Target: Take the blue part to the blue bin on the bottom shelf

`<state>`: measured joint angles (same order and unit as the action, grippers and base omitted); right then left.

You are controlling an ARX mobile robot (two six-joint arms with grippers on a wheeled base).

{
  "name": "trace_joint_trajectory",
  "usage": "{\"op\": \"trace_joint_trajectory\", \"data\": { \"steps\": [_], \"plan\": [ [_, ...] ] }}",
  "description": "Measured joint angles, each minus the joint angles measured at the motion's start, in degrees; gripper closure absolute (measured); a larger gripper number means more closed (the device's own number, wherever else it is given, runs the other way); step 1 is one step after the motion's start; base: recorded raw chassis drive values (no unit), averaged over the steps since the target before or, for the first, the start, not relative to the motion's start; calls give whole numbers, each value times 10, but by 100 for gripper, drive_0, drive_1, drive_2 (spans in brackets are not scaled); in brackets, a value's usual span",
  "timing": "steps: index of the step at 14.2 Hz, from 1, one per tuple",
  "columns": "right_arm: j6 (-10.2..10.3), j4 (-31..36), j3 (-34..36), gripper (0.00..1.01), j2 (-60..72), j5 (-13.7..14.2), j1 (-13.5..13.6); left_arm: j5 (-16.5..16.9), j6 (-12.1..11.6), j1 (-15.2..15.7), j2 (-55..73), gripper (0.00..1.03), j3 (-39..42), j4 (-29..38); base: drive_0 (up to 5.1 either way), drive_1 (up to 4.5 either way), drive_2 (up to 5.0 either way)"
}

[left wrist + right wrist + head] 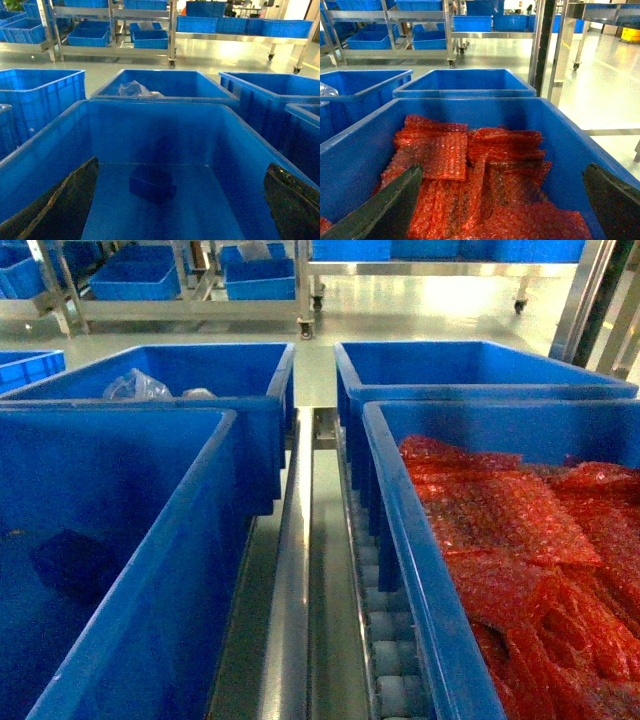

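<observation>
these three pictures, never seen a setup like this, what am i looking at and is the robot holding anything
A wheeled robot with two arms took all three. The head camera looks down on two near crates. The left wrist camera looks into the blue bin, where one dark blue part lies on the floor. The right wrist camera looks into the other crate, full of red bubble-wrap packets. The dark shapes at the bottom corners are the fingers of the left gripper and right gripper. Both are open, holding nothing.
</observation>
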<state>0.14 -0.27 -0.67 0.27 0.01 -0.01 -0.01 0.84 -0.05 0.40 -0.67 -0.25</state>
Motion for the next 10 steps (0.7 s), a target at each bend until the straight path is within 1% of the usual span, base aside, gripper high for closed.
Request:
{"op": "trace_joint_trajectory", "data": {
  "steps": [10],
  "plan": [
    [0, 0, 0, 3, 0, 0, 0, 0, 0, 0, 0, 5, 0, 0, 0, 0, 0]
  ]
}}
